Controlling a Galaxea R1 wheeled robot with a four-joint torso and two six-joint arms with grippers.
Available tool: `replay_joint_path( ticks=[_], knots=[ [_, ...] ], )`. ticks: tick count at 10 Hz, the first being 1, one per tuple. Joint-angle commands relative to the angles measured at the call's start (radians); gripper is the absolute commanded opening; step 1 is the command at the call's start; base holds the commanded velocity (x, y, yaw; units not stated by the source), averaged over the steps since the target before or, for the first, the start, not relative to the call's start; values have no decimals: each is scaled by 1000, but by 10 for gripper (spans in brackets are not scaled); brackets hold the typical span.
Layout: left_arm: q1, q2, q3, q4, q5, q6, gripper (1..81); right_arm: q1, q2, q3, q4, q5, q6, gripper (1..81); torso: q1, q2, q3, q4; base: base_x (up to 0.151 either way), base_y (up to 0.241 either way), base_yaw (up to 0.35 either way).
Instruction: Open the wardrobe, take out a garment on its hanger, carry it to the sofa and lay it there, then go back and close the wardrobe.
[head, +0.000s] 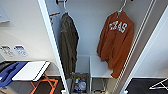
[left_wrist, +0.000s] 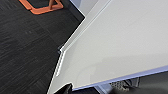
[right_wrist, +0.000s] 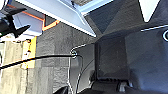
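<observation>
The wardrobe (head: 51, 42) stands open in front of me, its white doors swung out to both sides. Inside on the right hangs the garment (head: 115, 43), a burnt-orange hooded sweatshirt with white letters, on a thin white hanger (head: 122, 6) hooked over the rail. A dark olive jacket (head: 68, 45) hangs on the left. In the left wrist view my left gripper (left_wrist: 92, 90) sits low beside a white wardrobe door (left_wrist: 117, 42). In the right wrist view my right gripper (right_wrist: 82, 90) hangs over dark carpet near the robot's base.
A white-topped folding table (head: 31, 71) on orange legs (left_wrist: 41, 7) stands left of the wardrobe, with a blue object (head: 10, 72) beside it. A wire basket (head: 80, 83) and a white shelf (head: 100, 67) fill the wardrobe's bottom. A white frame (head: 160, 85) lies on the carpet at right.
</observation>
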Motion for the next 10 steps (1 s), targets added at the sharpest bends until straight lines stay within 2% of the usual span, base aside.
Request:
replay_joint_path(
  ticks=[1,5,6,9,10],
  knots=[
    [-14,-34,-1,-53,2,-4,811,35,-13,24,-27,-43,-1,811,0,0,0,0,0,0,0],
    [48,-91,-1,-84,2,-2,811,33,-5,18,-38,-43,-1,811,0,0,0,0,0,0,0],
    [52,-91,5,-58,3,4,811,33,-4,15,-38,-43,-1,811,0,0,0,0,0,0,0],
    [49,-109,68,419,9,-11,811,36,1,7,-39,-43,-1,811,0,0,0,0,0,0,0],
    [37,-138,129,604,22,-23,811,36,3,3,-39,-45,-1,811,0,0,0,0,0,0,0]
  ],
)
